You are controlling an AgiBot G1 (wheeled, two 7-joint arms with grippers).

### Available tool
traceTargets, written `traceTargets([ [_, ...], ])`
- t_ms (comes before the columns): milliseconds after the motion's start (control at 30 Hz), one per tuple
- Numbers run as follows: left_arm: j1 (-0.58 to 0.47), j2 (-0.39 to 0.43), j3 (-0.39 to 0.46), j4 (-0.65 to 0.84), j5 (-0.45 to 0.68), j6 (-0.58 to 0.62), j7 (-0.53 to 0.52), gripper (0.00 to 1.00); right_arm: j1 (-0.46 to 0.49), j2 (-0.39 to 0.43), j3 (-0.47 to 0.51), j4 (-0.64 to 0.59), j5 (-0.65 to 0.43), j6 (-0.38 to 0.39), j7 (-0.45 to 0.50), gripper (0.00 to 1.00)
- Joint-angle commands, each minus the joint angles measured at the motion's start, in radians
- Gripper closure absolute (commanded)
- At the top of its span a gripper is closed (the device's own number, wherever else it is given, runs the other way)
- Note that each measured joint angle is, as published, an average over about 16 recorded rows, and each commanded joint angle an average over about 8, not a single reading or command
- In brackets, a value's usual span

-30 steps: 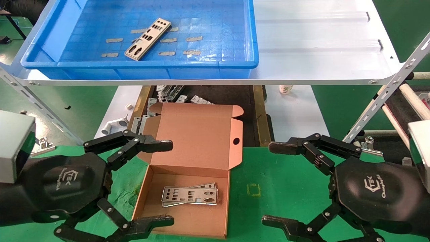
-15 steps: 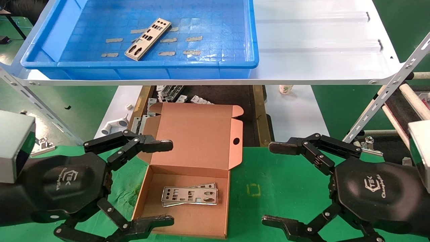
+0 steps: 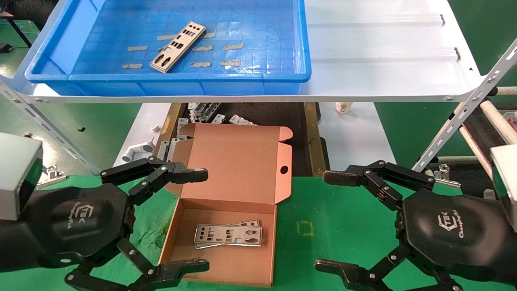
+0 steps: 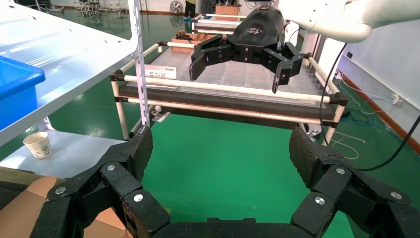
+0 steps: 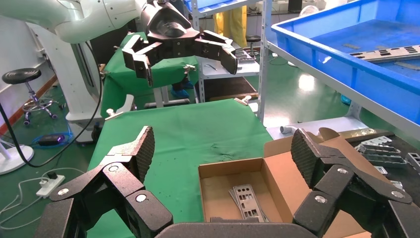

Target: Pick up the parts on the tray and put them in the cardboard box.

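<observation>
One silver punched plate lies diagonally on the floor of the blue tray on the white shelf; it also shows in the right wrist view. The open cardboard box sits on the green mat with two stacked plates inside, also seen in the right wrist view. My left gripper is open and empty, hovering at the box's left side. My right gripper is open and empty, right of the box above the mat.
The white shelf board spans the scene above the box. Small grey brackets and a white pipe fitting lie behind the box. A paper cup stands under the shelf. A slanted shelf strut rises at the right.
</observation>
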Motion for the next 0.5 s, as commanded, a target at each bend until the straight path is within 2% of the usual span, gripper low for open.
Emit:
traceTargets([
  [33,0.000,0.000,0.000,0.000,0.000,0.000,0.000,0.00,0.000,0.000,0.000,0.000,0.000,0.000,0.000,0.00],
  [500,0.000,0.000,0.000,0.000,0.000,0.000,0.000,0.00,0.000,0.000,0.000,0.000,0.000,0.000,0.000,0.00],
])
